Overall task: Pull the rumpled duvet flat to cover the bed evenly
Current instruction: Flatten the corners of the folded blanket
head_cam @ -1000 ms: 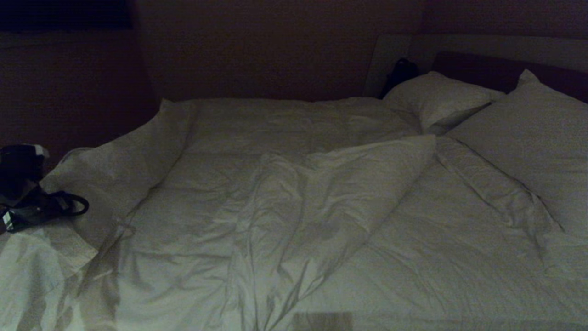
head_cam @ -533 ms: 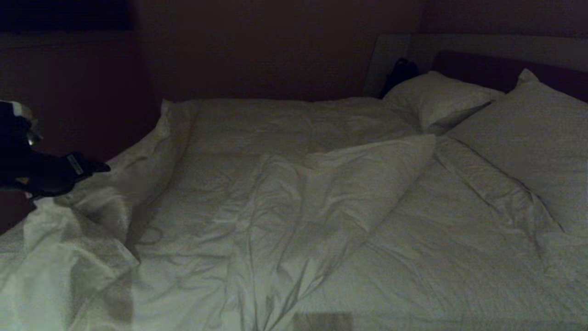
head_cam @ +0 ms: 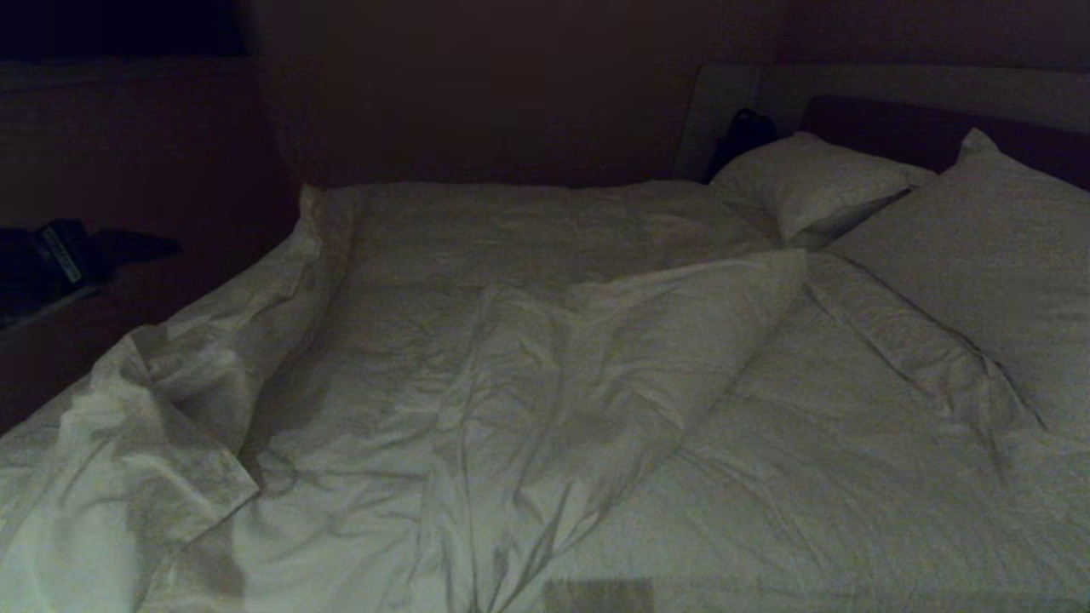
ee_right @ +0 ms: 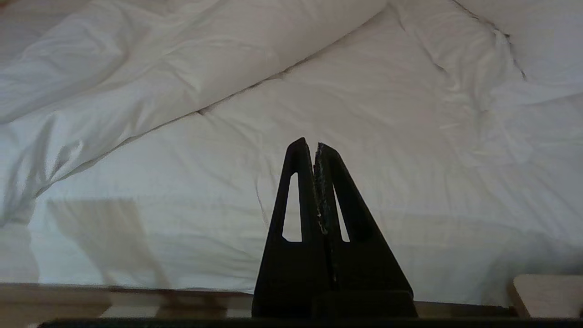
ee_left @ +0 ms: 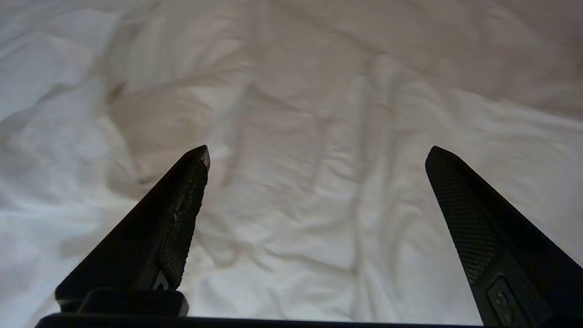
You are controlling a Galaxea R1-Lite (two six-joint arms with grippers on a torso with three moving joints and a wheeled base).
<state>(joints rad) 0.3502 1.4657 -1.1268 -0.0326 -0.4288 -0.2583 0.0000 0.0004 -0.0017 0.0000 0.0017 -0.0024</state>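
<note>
A: Start on the left. The left hand (head_cam: 81,255) is up in the air over the bed (head_cam: 741,94). Its two fingers (ee_left: 182,214) are wide apart and nothing is in them

B: Where is the duvet (head_cam: 528,366)?

A: It lies on the bed, but not flat. By the left edge it is bunched up in a lumpy pile. In the middle a big flap is folded over, and it points up toward the pillows (head_cam: 817,183)

B: So what is a good way to do this step?

A: I think the left hand has to come down onto the bunched edge, pinch a thick bit of cloth, and pull slow and straight out to the side. A quick tug could let the cloth slip away, or drag the whole duvet crooked

B: And the right hand (ee_right: 316,146)?

A: It sits low at the near side of the bed. Its fingers are pressed together with nothing between them

B: Do the views show different things?

A: Yes. The head view shows the whole bed, the folded flap and the pillows, but not the right hand at all. The left wrist view shows the spread fingers over the soft wrinkles. The right wrist view shows the pale wood frame (ee_right: 542,291) under the bedding, which the head view does not show
</note>
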